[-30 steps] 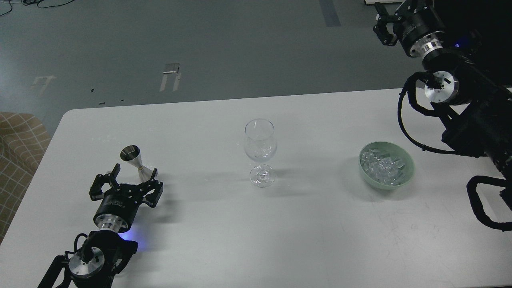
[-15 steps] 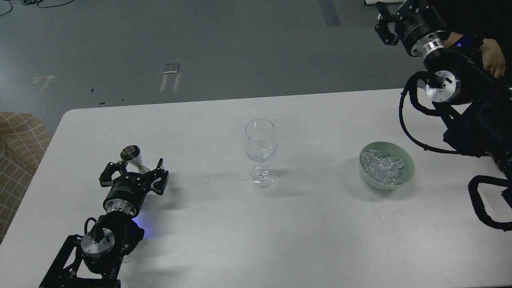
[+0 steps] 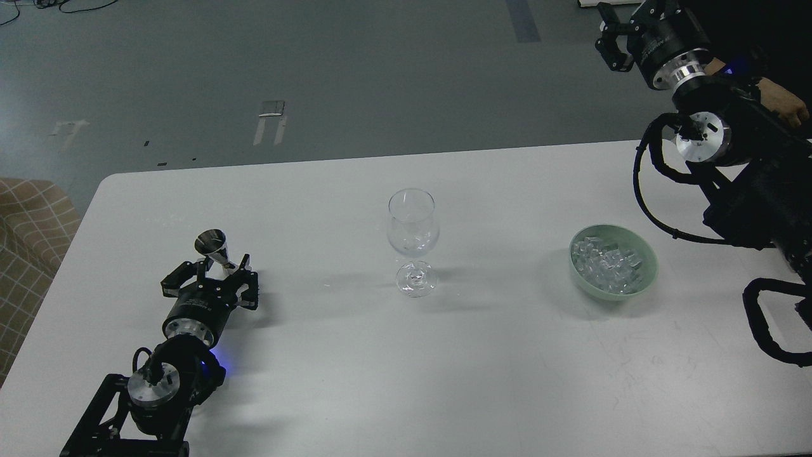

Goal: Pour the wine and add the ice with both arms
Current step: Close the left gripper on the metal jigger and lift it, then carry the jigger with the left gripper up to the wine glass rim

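Note:
A clear stemmed glass stands upright mid-table. A small steel jigger stands at the left. My left gripper has its fingers closed in on the jigger's lower half, which they hide. The wine cannot be made out, neither in the jigger nor in the glass. The ice lies as a heap of clear cubes in a pale green bowl at the right. My right gripper hangs high at the top right, beyond the table's far edge. It looks open and empty, far from the bowl.
The white table ends at its far edge just behind the glass. A person's hand shows behind my right arm at the upper right. A checked seat stands off the table's left end.
My left gripper slid forward around the jigger's base and its fingers closed in on it. The right arm stayed still and the person's hand came into view behind it.

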Robot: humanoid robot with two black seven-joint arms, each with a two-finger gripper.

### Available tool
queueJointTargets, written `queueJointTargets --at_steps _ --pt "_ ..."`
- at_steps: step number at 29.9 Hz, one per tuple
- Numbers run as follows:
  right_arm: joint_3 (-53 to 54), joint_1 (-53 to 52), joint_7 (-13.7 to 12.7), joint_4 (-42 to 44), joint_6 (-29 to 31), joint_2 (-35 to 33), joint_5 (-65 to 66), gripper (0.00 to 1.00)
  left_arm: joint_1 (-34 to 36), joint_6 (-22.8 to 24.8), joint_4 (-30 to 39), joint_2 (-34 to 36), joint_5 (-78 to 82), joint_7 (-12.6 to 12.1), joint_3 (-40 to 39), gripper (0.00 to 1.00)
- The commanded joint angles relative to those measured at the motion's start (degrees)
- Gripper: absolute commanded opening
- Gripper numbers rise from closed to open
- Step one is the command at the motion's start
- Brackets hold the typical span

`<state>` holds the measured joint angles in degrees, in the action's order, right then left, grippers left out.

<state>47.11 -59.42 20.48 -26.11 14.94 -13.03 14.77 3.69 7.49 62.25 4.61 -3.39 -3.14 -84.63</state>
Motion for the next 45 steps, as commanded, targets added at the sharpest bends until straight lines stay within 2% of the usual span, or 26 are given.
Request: queueJointTargets --at_steps 1,15,26,28,34,38,45 --pt "0.00 0.01 0.00 0.00 0.00 -0.07 0.00 1.00 0.00 2.35 -0.11 -0.21 -0.12 -0.02 -0.01 0.32" --pt "0.00 0.01 -0.09 0.00 0.00 -0.07 0.00 1.00 -0.17 6.31 -0.47 -0.30 -0.30 -0.02 -0.01 0.16" --pt "0.00 0.01 -0.44 0.00 -0.09 -0.51 0.00 1.00 0.44 6.49 0.76 -0.21 -0.47 -0.64 -0.10 0.05" --pt "0.00 0.01 -0.44 0.00 0.00 -0.60 0.00 1.00 1.14 6.40 1.73 0.49 -0.47 -1.86 -0.10 0.02" --pt "0.00 -0.08 -0.52 0.00 -0.09 -0.60 0.00 1.00 1.32 5.61 7.08 3.91 -0.21 -5.73 -0.01 0.01" --pt "0.00 -0.08 -0.61 0.00 -0.61 -0.33 0.00 1.00 1.15 4.73 9.64 4.53 -0.03 -6.35 0.17 0.00" --pt "-0.09 -0.08 -1.14 0.00 -1.14 -0.33 0.00 1.00 2.02 -0.36 16.05 5.59 0.05 -8.37 3.85 0.00"
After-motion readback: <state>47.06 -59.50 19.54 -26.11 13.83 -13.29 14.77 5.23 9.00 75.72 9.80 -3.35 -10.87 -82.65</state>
